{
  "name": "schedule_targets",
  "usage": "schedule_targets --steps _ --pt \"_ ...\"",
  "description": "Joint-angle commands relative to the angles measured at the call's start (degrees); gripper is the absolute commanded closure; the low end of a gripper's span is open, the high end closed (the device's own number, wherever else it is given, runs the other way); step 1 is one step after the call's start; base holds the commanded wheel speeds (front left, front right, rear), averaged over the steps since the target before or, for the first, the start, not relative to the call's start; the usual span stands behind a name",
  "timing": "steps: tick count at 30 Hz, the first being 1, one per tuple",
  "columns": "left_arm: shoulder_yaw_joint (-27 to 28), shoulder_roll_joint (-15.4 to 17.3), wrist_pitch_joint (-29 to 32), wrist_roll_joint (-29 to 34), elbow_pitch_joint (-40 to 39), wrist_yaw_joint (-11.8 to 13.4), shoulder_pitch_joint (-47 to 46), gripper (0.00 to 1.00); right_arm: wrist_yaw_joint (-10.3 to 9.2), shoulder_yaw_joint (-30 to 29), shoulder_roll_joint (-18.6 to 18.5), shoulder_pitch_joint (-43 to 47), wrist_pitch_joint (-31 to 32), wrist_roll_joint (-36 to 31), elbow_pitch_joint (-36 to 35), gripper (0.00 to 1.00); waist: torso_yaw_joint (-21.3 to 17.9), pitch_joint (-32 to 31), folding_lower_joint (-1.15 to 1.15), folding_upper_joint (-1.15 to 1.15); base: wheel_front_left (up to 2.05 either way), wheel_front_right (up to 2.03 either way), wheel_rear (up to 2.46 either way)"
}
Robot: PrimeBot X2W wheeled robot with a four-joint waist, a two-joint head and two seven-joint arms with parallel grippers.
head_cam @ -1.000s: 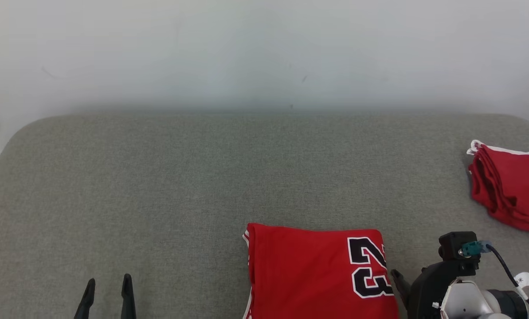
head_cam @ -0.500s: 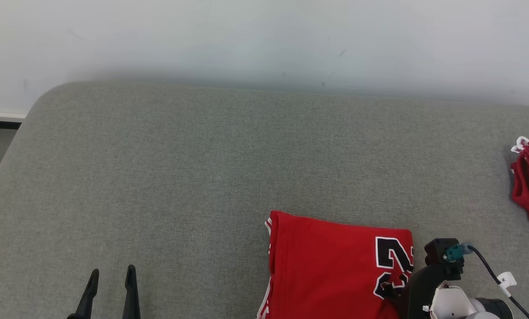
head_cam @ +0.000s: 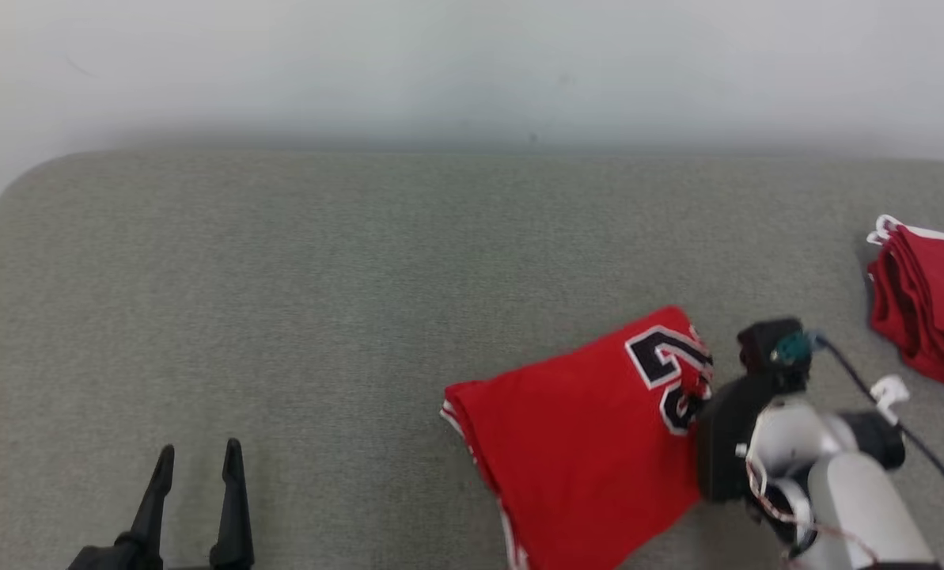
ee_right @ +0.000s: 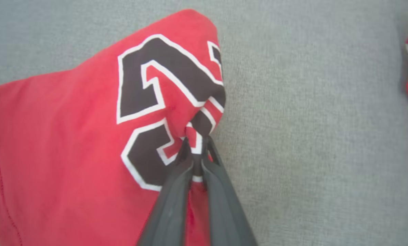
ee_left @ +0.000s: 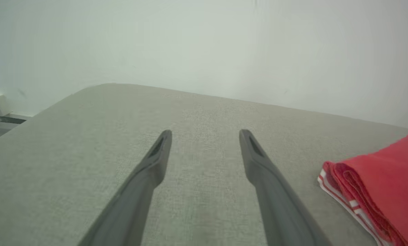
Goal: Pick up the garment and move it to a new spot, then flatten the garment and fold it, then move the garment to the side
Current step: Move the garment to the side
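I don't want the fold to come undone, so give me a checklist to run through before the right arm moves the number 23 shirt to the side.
1. Grip: right claw shut on the garment: ok, it pinches the cloth at the "23".
2. All folded layers caught in the pinch: cannot tell.
3. Cloth flat at the grip: not ok, it puckers there.
4. Spare arm: left claw open, apart from the garment: ok.
5. Neighbour: other red garment lies apart, toward the right edge of the head view: ok.
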Motion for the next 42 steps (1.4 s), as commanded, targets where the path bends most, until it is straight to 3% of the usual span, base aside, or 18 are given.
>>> schedule_targets --steps 1,9,22,32,42 --pt "-0.2 -0.2 -0.2 0.1 -0.7 0.2 -1.1 0.0 -0.15 0.9 -1.1 -3.1 0.2 0.5 0.3 1.0 -2.9 2.5 -0.01 -0.01 0.0 0.0 0.0" --pt "-1.1 -0.3 -0.2 0.7 -2.6 -0.2 -4.9 0.0 -0.15 1.5 -6.1 -14.0 1.6 2.0 0.1 1.0 -8.5 8.7 -0.01 -0.01 0.0 0.0 0.0" --pt "-4.2 2.8 -0.2 2.3 -5.3 -0.6 -13.4 0.0 -0.15 -4.2 -15.3 -26.2 5.0 2.3 -4.6 1.0 -15.8 19.9 -0.01 -0.01 0.0 0.0 0.0" --pt "-6.6 5.5 1.2 2.2 -6.9 -0.7 -16.5 0.0 -0.15 -12.2 -21.9 -28.1 5.4 -0.4 -5.2 1.0 -15.0 25.1 -0.01 -0.01 0.0 0.0 0.0" --pt "-7.7 7.2 2.2 2.8 -7.4 -0.5 -17.6 0.0 -0.15 -16.3 -26.7 -30.1 -4.8 -10.5 5.0 1.0 -12.6 28.5 -0.01 -0.01 0.0 0.0 0.0"
